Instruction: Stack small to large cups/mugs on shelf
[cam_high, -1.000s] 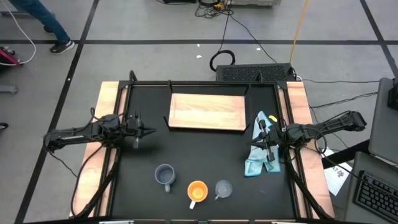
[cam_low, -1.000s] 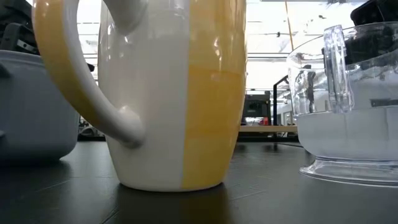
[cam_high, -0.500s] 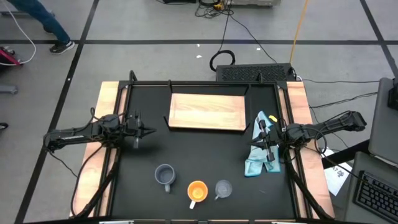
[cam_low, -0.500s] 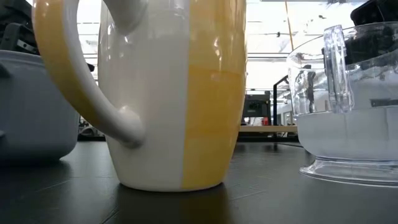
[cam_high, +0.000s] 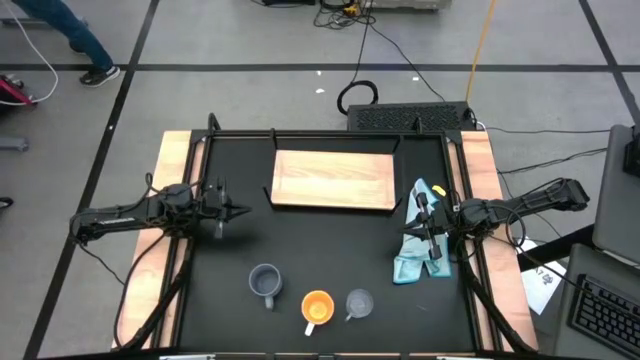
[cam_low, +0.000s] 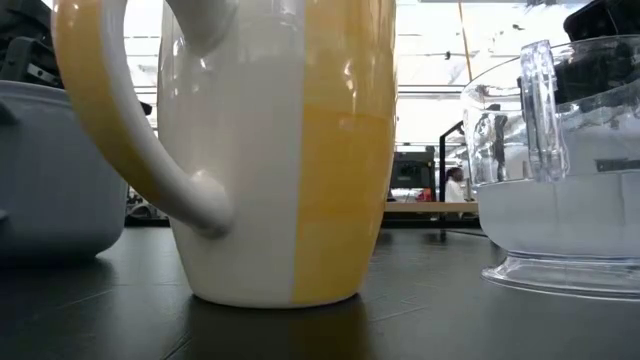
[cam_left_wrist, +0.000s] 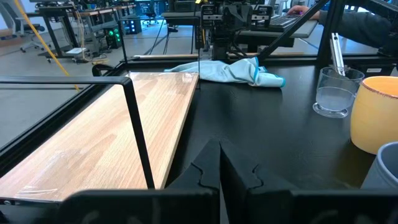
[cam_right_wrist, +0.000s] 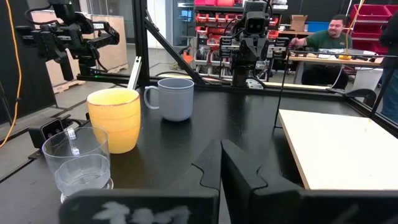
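Three cups stand in a row near the table's near edge: a blue-grey mug (cam_high: 265, 282) on the left, an orange mug (cam_high: 317, 307) with a white handle in the middle, and a clear glass cup (cam_high: 359, 302) on the right. The light-wood shelf (cam_high: 333, 180) lies flat at the far middle. My left gripper (cam_high: 243, 211) hovers shut at the table's left side. My right gripper (cam_high: 408, 214) hovers shut at the right side. Both point inward, hold nothing, and are well clear of the cups.
A light-blue cloth (cam_high: 421, 240) lies crumpled under the right arm, right of the shelf. A black metal frame (cam_high: 330, 134) runs round the table. Bare black tabletop (cam_high: 320, 240) lies between the shelf and the cups. People sit in the room behind.
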